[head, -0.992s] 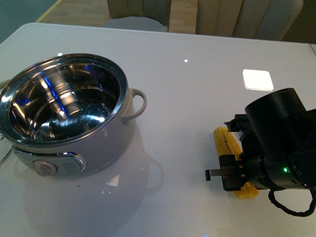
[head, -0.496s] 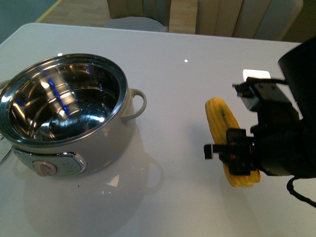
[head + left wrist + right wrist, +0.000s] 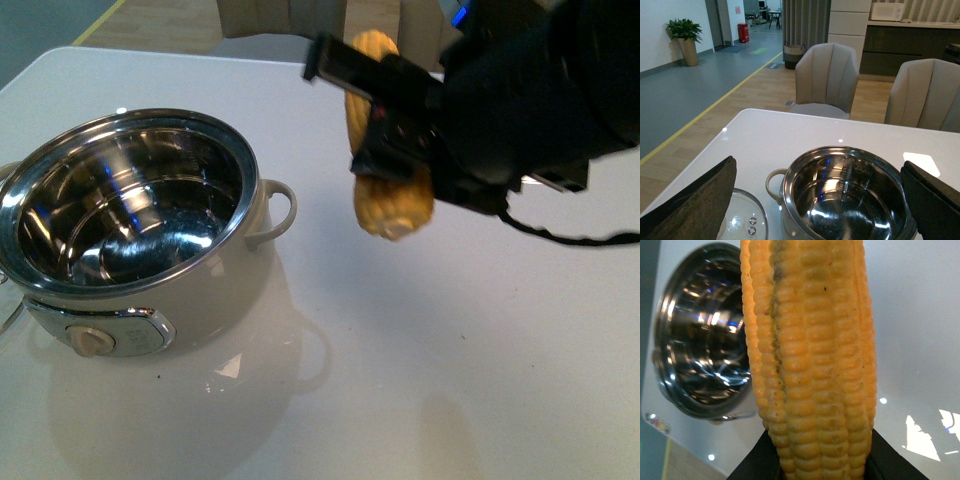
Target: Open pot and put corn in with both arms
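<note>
The cream pot (image 3: 150, 290) stands open at the left of the white table, its steel inside empty. My right gripper (image 3: 385, 130) is shut on the yellow corn (image 3: 385, 205) and holds it in the air to the right of the pot, above rim height. In the right wrist view the corn (image 3: 810, 355) fills the middle, with the pot (image 3: 700, 350) beyond it. In the left wrist view my left gripper (image 3: 820, 205) is open and empty, its fingers (image 3: 695, 205) wide on either side of the pot (image 3: 845, 195).
A glass lid (image 3: 742, 225) lies flat on the table beside the pot in the left wrist view. Grey chairs (image 3: 827, 75) stand behind the table's far edge. A bright light patch (image 3: 921, 162) lies on the table past the pot.
My right gripper has lifted the corn off the table at the right and carried it up and left, toward the pot. The pot has not moved.
</note>
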Available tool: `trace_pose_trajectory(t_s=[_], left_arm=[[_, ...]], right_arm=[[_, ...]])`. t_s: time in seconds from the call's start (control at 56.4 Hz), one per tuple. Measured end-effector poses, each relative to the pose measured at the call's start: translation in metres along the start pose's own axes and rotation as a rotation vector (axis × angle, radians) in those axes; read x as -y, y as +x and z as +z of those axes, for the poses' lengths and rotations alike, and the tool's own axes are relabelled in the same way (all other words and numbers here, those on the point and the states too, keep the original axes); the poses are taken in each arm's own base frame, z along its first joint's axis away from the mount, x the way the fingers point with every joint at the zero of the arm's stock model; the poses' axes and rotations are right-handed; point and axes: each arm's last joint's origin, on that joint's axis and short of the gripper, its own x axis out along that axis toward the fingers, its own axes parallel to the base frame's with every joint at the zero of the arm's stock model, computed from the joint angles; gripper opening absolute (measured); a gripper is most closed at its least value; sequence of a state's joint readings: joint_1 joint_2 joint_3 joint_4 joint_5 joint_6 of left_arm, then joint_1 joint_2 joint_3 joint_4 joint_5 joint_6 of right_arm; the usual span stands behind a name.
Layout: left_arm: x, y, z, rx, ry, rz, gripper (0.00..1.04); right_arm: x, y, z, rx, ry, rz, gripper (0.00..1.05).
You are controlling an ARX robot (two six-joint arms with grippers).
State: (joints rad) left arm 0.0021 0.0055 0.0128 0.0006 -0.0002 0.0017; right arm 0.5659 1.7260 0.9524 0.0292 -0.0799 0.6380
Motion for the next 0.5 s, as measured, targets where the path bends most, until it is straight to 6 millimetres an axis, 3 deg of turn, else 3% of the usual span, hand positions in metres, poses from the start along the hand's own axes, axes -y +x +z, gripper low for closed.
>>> trace_pose_trajectory(t_s=[0.496], left_arm=[[0.000, 0.000, 0.000, 0.000, 0.000, 0.000, 0.98]], right_arm=[[-0.051, 0.050, 0.022, -0.044, 0.070, 0.027, 0.23]])
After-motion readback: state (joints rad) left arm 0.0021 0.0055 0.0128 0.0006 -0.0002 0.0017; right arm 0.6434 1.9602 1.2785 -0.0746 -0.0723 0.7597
